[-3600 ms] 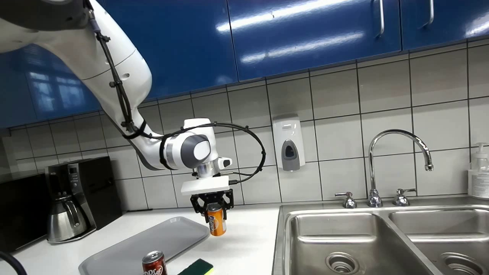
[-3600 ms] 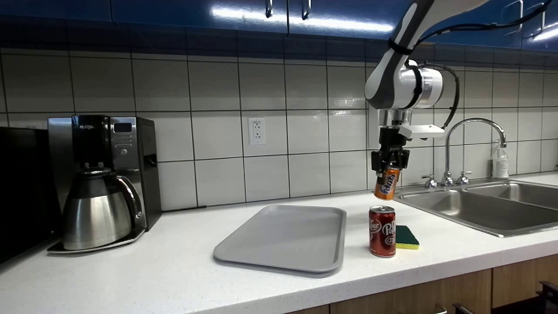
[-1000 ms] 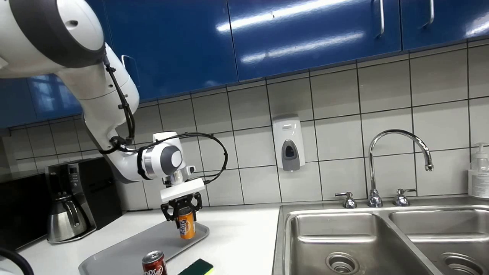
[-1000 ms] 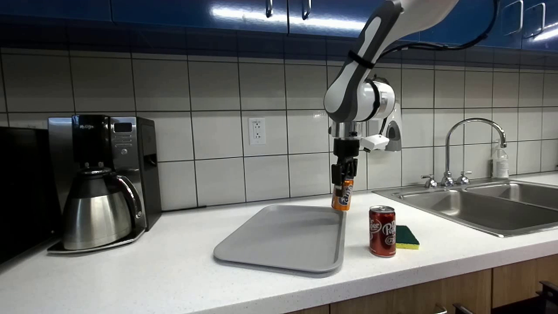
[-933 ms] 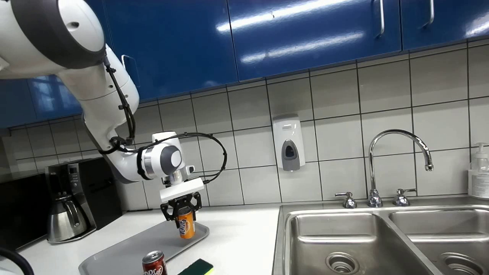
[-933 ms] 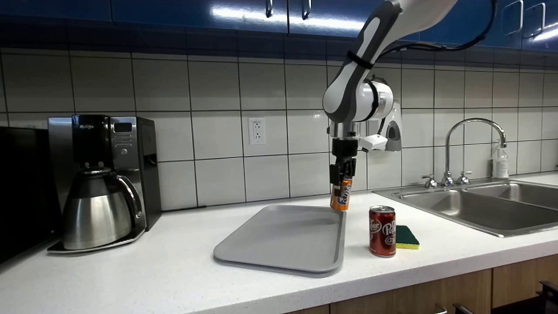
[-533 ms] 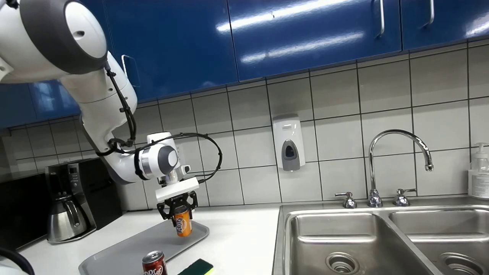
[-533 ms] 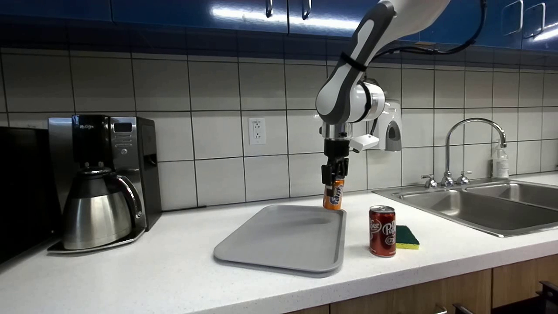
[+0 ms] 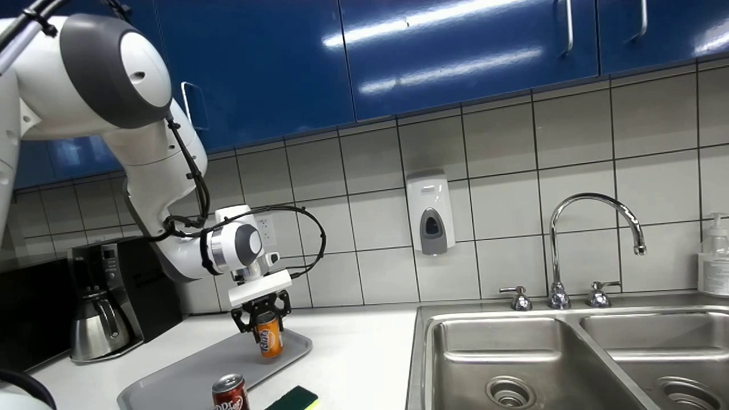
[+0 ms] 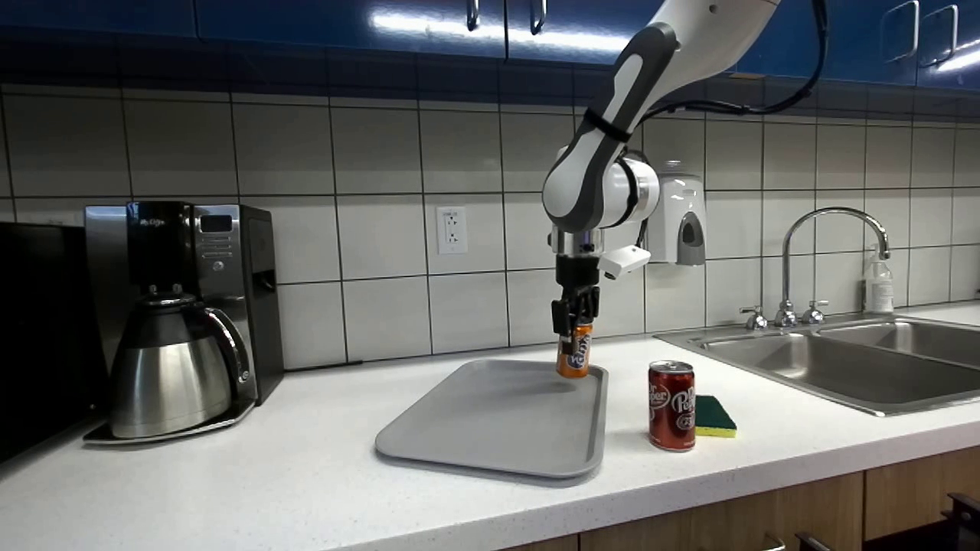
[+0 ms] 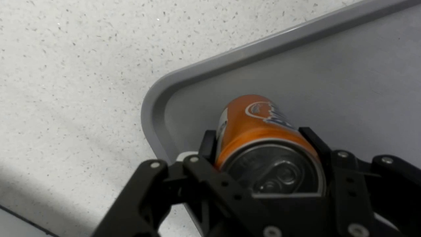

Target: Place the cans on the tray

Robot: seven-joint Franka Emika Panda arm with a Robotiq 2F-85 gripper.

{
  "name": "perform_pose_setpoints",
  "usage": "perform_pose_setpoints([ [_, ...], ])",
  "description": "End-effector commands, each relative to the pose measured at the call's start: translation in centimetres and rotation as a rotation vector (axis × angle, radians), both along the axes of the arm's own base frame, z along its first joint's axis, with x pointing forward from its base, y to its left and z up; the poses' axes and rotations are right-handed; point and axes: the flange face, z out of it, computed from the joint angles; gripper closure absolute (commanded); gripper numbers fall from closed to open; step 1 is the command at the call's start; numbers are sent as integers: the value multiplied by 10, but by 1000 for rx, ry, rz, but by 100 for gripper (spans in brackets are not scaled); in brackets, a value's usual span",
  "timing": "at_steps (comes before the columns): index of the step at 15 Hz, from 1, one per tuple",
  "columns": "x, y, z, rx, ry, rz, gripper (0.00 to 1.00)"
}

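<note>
The orange can (image 10: 576,356) is upright in my gripper (image 10: 576,330), which is shut on it. In the wrist view, the fingers (image 11: 260,141) press both sides of the orange can (image 11: 251,113), with its silver top facing me. The can is over a rear corner of the grey tray (image 10: 490,428), inside the rim (image 11: 236,54). Its base is very low; I cannot tell if it touches the tray. The dark red can (image 10: 671,407) stands upright on the counter beside the tray; it also shows at the bottom of an exterior view (image 9: 229,393).
A green and yellow sponge (image 10: 714,417) lies behind the dark red can. A coffee maker with a steel pot (image 10: 172,367) stands at the left. The sink (image 10: 827,367) is at the right. The tiled wall (image 10: 383,314) rises behind the tray.
My gripper has carried the orange can from over the counter beside the tray to over the tray's corner, moving left in both exterior views, and lowered it slightly. The dark red can has not moved.
</note>
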Motion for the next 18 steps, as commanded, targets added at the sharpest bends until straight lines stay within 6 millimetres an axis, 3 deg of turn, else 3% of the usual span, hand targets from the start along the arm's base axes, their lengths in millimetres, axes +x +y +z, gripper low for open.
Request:
perform_pose_setpoints([
  [1, 12, 8, 4, -20, -8, -11, 61],
  [10, 15, 12, -3, -40, 2, -3, 61],
  [11, 15, 12, -4, -42, 3, -2, 23],
  [12, 15, 13, -4, -43, 4, -3, 10],
  [14, 16, 13, -2, -42, -1, -6, 0],
  [18, 18, 13, 3, -37, -11, -12, 0],
])
